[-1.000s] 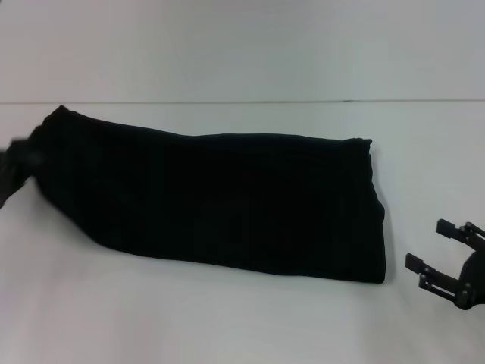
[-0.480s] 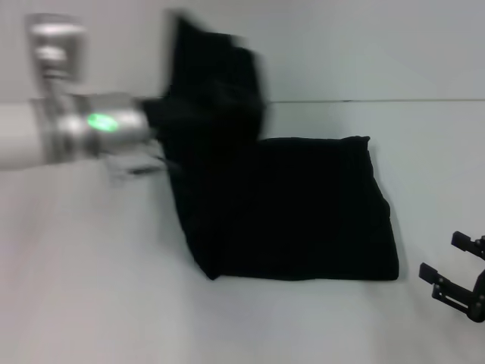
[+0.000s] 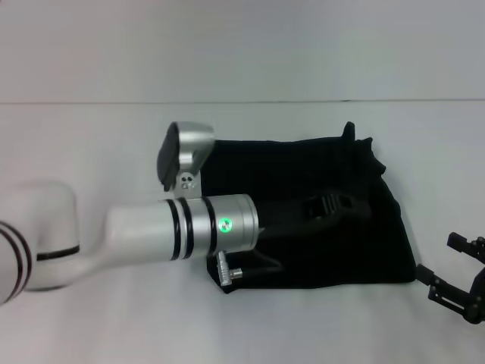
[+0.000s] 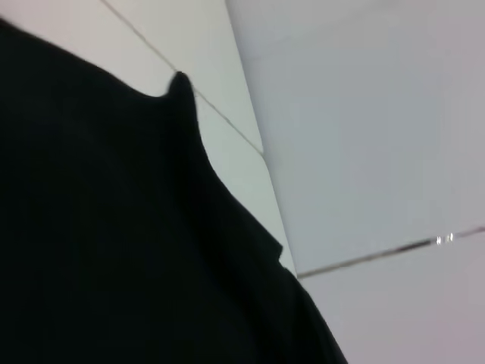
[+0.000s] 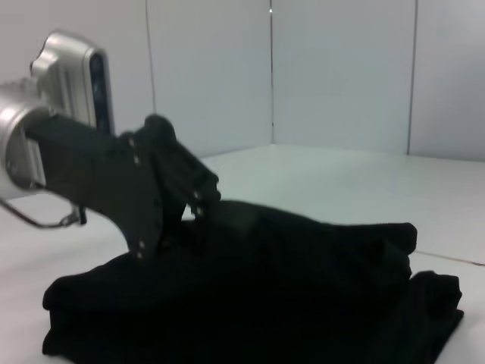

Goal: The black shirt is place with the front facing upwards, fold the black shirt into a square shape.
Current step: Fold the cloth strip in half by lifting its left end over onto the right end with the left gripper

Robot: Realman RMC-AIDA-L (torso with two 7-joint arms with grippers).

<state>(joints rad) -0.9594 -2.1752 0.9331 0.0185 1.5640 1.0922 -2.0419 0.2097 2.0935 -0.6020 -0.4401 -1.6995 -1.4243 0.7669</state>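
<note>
Your left pincer (image 3: 356,206) rests on the folded black shirt (image 3: 318,250); its grip you cannot tell. Your right pincer (image 3: 447,265) sits released at four o'clock on the bench (image 3: 114,318).

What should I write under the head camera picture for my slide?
Left gripper reaches across the folded black shirt on the white table, while the right gripper waits beside it.

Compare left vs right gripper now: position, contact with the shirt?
The left gripper reaches over the folded black shirt, fingers down at its right edge; the right gripper sits off the shirt's right side on bare table, touching no cloth. The right gripper's fingers are spread; the left's blend into the cloth. Both are black.
</note>
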